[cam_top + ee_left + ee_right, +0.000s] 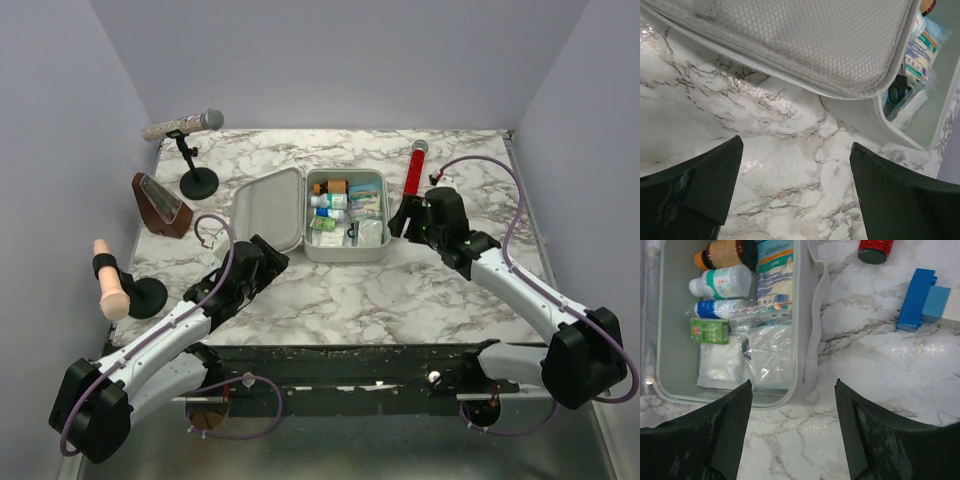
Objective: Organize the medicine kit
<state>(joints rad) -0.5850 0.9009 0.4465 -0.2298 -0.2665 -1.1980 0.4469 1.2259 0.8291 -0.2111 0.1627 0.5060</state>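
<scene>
Right now the medicine kit point(345, 256) lies open in the middle of the bench point(400, 300). Its mesh-lined lid point(268, 208) lies flat to the left. Its tray, on the right, is packed with small bottles point(722, 282), a green carton point(710, 331) and clear bags point(767, 352). Our left fingers point(700, 190) are spread wide with nothing between them, over bare marble just near of the lid's corner. Our right fingers point(875, 430) are likewise released and empty, just beside the tray's right edge.

We see three risks from here:
- The bags look loose and sit close to the zip, so folding the lid over could trap them in the seam.
- A push on the lid's edge instead of a lift could slide the whole kit across the smooth bench.
- A careless swing of the right arm could knock the red cylinder point(414, 172) or the blue block point(915, 300), which both lie near it on the far right.

Several things are hidden or unclear to us. We cannot see what lies beneath the bags. The labels are too small to read. We cannot pick out the zip pull, and the lid's outer face is turned down. From above, the right arm covers most of the blue block.
</scene>
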